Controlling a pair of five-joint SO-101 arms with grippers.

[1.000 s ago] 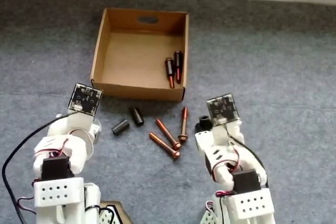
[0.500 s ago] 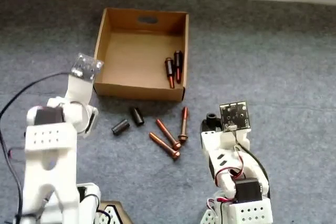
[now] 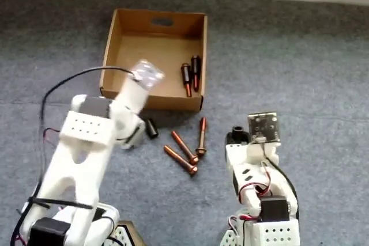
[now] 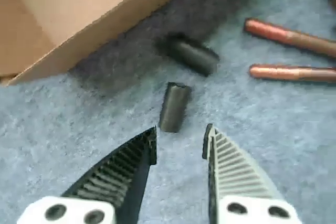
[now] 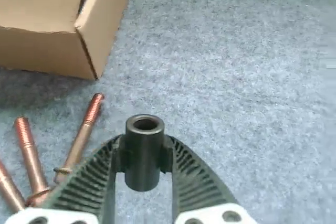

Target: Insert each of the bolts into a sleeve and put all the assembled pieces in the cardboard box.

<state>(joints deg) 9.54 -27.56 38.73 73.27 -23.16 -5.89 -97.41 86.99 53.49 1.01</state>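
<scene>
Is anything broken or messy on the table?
Nothing looks broken. Three bolts and two sleeves lie scattered on the grey carpet, unassembled. Two finished pieces lie inside the cardboard box. The right gripper holds another sleeve.

Open cardboard box (image 3: pixel 110 56) held two assembled pieces (image 3: pixel 191 76) by its right wall, three copper bolts (image 3: pixel 184 147) lay loose in front, two black sleeves (image 4: pixel 175 106) beside them, third sleeve (image 5: pixel 143 161) upright in right hand (image 5: pixel 144 140).

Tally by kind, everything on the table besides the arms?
Loose bolts: 3
Loose sleeves: 3, counting the sleeve in the right tool
Assembled pieces: 2
Cardboard box: 1
Total: 9
</scene>
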